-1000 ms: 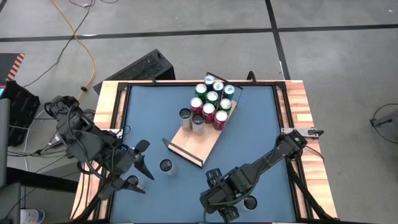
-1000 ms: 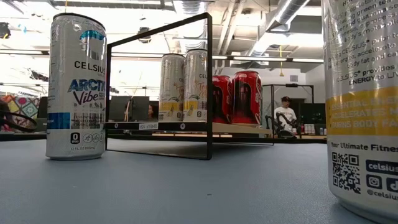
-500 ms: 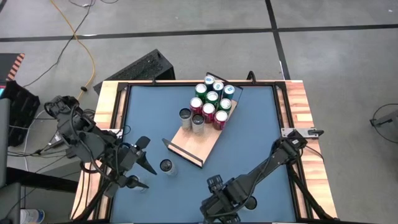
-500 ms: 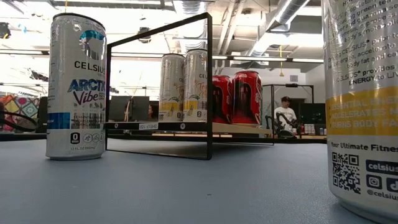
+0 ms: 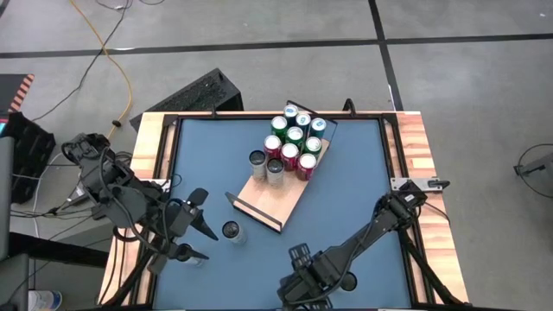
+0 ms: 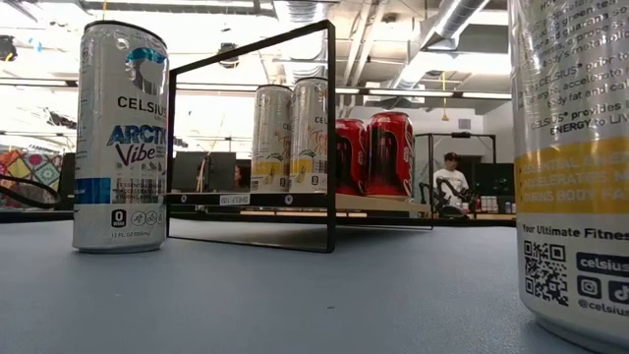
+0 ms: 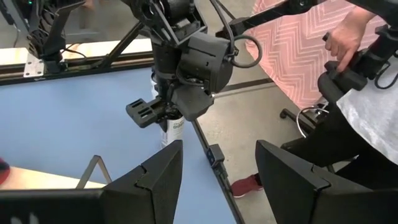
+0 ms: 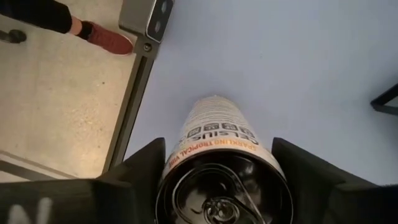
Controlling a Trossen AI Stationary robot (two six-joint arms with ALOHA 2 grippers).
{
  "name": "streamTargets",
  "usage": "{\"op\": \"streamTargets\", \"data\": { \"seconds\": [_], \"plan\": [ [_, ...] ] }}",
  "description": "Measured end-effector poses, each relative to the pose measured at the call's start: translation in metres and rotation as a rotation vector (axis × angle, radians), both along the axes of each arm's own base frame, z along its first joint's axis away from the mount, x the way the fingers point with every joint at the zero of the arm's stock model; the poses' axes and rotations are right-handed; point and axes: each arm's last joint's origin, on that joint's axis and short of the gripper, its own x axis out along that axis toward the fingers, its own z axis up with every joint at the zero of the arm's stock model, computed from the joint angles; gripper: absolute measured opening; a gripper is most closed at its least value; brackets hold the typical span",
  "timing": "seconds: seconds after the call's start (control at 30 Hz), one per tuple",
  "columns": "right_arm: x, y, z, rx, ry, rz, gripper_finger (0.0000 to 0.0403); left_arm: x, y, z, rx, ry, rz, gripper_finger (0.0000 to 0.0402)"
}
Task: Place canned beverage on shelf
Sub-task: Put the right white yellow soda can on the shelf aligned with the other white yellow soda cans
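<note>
Right gripper (image 8: 221,180): low over table's near edge, fingers straddling upright can (image 8: 219,146), grip uncertain.
Left gripper (image 5: 200,226): open, high above the table.
Low view: shelf (image 6: 295,202) cans.

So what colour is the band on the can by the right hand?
Yellow-orange, on the can's white body; the low view shows it best.

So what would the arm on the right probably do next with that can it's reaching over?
Probably close and lift. The right gripper sits over an upright can with a finger on either side and the jaws not clearly clamped. The can stands on the blue table, off the shelf, so it needs gripping first.
</note>
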Motion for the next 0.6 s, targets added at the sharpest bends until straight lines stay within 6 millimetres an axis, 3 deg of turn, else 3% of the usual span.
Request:
{"op": "streamTargets", "data": {
  "seconds": [0.13,0.47,0.6],
  "plan": [
    [-0.003,0.002,0.000,-0.005,0.010,-0.004,0.0225,0.000,0.000,0.000,-0.001,0.000,0.000,0.0187],
    [-0.009,-0.010,0.003,-0.073,0.087,0.050,0.0225,0.000,0.000,0.000,0.002,-0.003,0.012,0.0187],
    [-0.007,-0.025,0.010,-0.114,0.097,0.105,0.0225,0.001,0.001,0.000,0.010,-0.009,0.038,0.0187]
  ]
}}
